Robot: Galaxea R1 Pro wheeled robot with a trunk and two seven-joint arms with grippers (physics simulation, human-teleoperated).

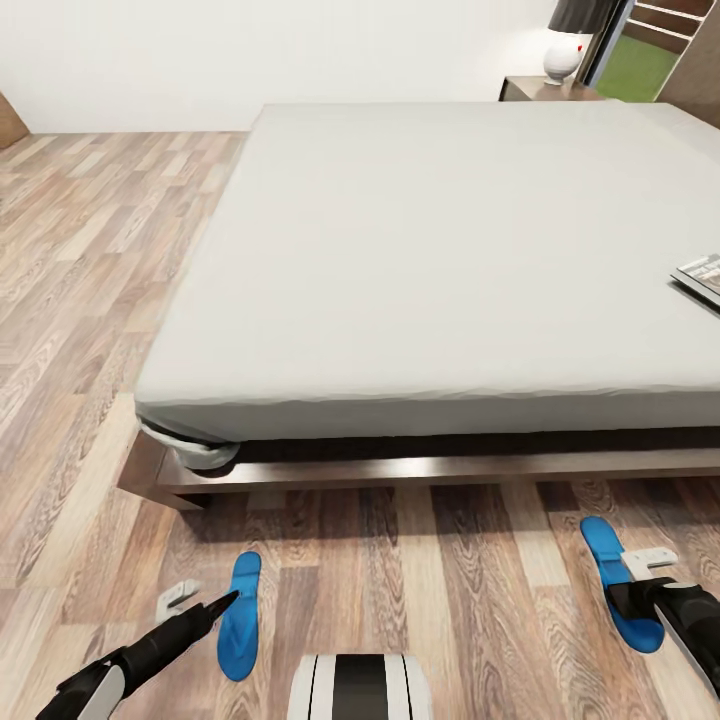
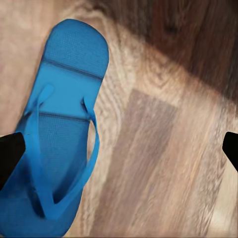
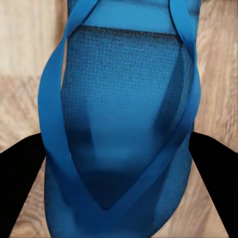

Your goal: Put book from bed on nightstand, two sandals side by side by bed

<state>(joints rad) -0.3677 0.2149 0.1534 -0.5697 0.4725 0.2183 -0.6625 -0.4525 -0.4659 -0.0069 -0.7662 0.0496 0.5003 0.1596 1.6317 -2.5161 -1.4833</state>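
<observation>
One blue sandal lies on the floor by the bed (image 1: 420, 260). Our right gripper (image 1: 640, 585) holds the right sandal (image 1: 615, 580), closed, to carry it over. Our left gripper (image 1: 200, 600) waits, spread, beside the left sandal (image 1: 240, 615). We see the book (image 1: 700, 275) on the bed.

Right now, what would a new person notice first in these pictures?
The large bed with the off-white mattress dominates the room. Two flat bright-blue sandals are far apart before it: one on the wood-plank floor by the left gripper, one held in the right gripper.
</observation>
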